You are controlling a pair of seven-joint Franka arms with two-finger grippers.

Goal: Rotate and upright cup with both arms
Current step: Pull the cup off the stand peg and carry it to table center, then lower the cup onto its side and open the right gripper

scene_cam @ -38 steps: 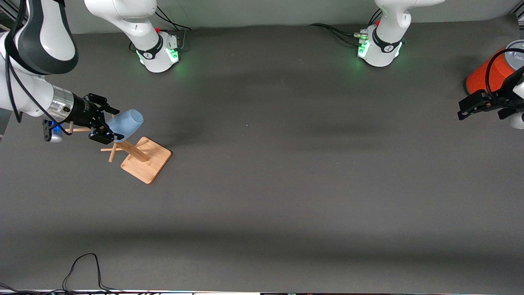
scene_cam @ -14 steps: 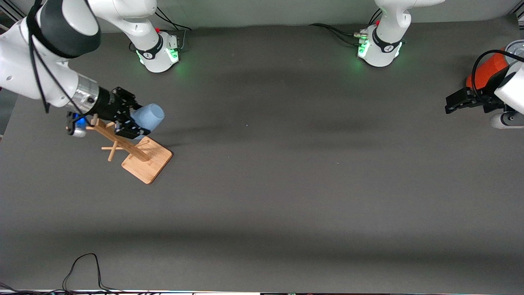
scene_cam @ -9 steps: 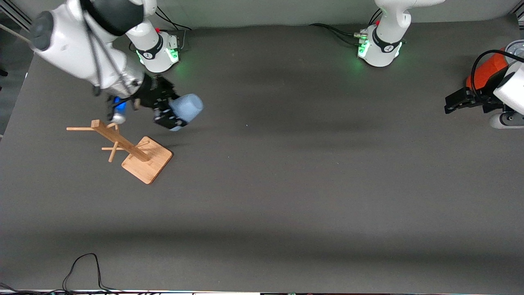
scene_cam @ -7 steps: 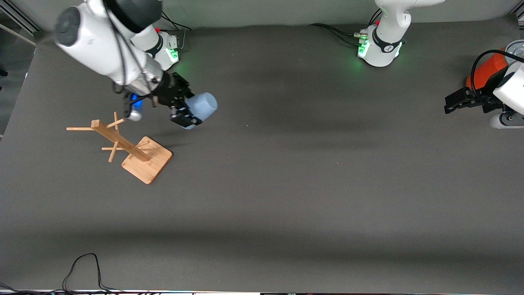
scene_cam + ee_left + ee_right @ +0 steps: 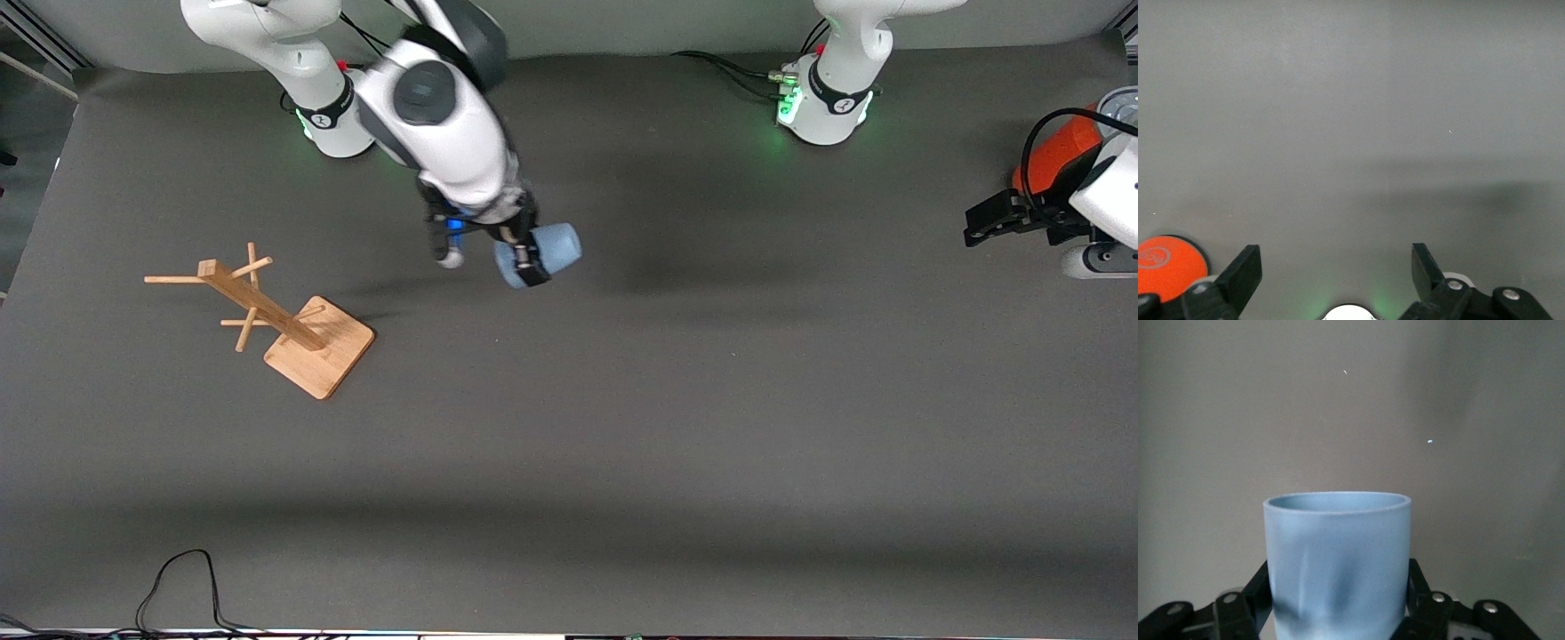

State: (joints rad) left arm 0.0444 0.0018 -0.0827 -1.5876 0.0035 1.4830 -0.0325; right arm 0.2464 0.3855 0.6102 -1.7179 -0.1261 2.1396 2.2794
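1. I am holding the cup (image 5: pixel 544 252) in my right gripper (image 5: pixel 524 258), jaws clamped on its sides, carrying it on its side in the air over mid-table, well apart from the rack (image 5: pixel 284 320).
2. My left gripper (image 5: pixel 1009 224) is waiting wide and empty beside the can (image 5: pixel 1053 156).
3. Judgement: I am keeping the base facing the left arm for a clean handover.
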